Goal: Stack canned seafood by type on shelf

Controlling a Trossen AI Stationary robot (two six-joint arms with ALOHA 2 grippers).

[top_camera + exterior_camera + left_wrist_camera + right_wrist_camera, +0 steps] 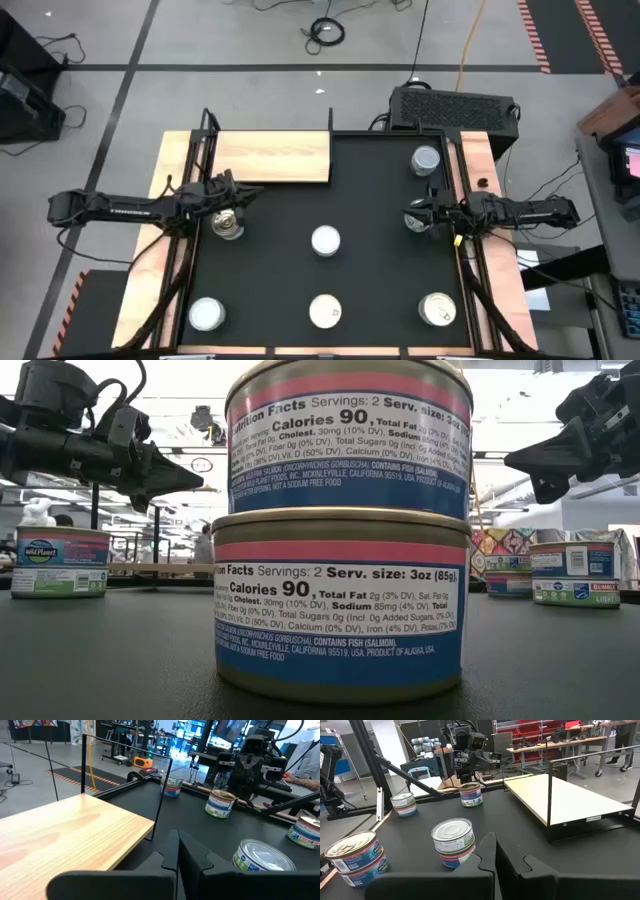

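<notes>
The shelf (270, 158) is a pale wooden board at the table's far left, with no cans on it. Several cans stand on the black mat (380, 270). A stack of two cans (345, 530) stands at the near middle (326, 312), and another stack of two (357, 857) at the near right. My left gripper (252, 193) is shut, above the mat by the shelf's near edge, just past a can (227, 222). My right gripper (408, 215) is shut too, at the right side, over a can (418, 218). Neither holds anything.
Stacks of two cans stand at the far right (427, 160), the middle (325, 241) and the near left (207, 314). Thin black posts (162, 795) rise at the shelf's corners. Wooden strips (485, 180) and black rails run along both sides of the table.
</notes>
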